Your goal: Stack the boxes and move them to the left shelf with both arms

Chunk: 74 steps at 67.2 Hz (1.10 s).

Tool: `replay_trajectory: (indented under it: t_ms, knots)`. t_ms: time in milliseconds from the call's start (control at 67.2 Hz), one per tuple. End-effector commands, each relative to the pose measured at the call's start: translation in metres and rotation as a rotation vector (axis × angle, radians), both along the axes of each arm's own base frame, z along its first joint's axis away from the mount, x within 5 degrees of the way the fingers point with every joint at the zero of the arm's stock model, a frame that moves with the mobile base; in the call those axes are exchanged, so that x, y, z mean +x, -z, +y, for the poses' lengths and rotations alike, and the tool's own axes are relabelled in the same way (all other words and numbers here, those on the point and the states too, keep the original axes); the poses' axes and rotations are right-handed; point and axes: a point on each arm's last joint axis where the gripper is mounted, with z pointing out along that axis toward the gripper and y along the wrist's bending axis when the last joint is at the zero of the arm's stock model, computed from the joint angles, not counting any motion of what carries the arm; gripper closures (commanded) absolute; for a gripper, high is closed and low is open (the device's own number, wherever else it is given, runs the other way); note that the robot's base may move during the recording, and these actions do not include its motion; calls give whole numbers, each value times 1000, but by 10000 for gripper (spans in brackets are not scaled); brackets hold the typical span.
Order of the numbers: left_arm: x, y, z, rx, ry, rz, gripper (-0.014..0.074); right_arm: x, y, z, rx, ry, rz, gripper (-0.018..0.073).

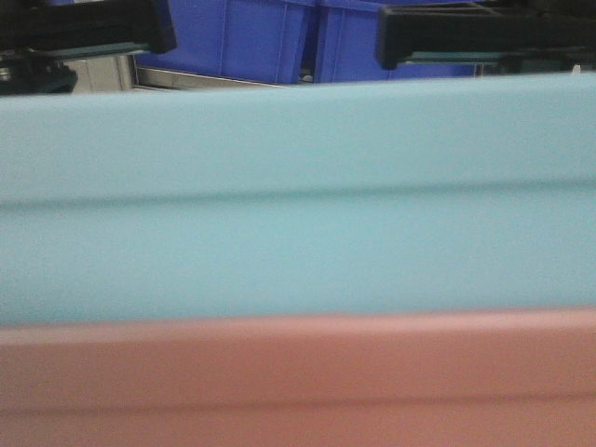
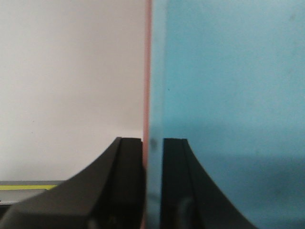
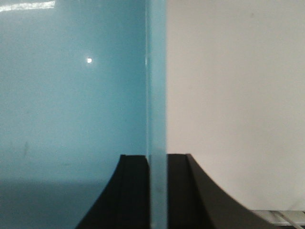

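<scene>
The light blue box sits nested in the salmon pink box, and together they fill the front view. In the left wrist view my left gripper is shut on the two walls together, the pink wall outside and the blue box inside. My right gripper is shut on the blue box's wall; no pink shows there. The black bars of the left arm and right arm show above the blue rim. A steel bar lies behind; whether it is the left shelf I cannot tell.
Dark royal-blue ribbed bins stand behind the held boxes at the top of the front view. A pale plain surface lies beyond the boxes in both wrist views, with a yellow strip at the lower left.
</scene>
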Motion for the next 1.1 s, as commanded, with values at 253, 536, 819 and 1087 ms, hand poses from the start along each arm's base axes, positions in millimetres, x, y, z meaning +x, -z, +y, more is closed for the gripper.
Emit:
replay_trajectory:
  t_ms: [253, 536, 819, 1087]
  knots:
    - [-12, -16, 11, 45, 5, 32, 599, -1, -17, -8, 1, -3, -69, 503]
    - [-12, -16, 11, 45, 5, 32, 599, -1, -17, -8, 1, -3, -69, 503]
    - [-12, -16, 11, 45, 5, 32, 599, -1, -17, -8, 1, -3, -69, 503]
    - [-12, -16, 11, 45, 5, 32, 599, -1, -17, -8, 1, -3, -69, 503]
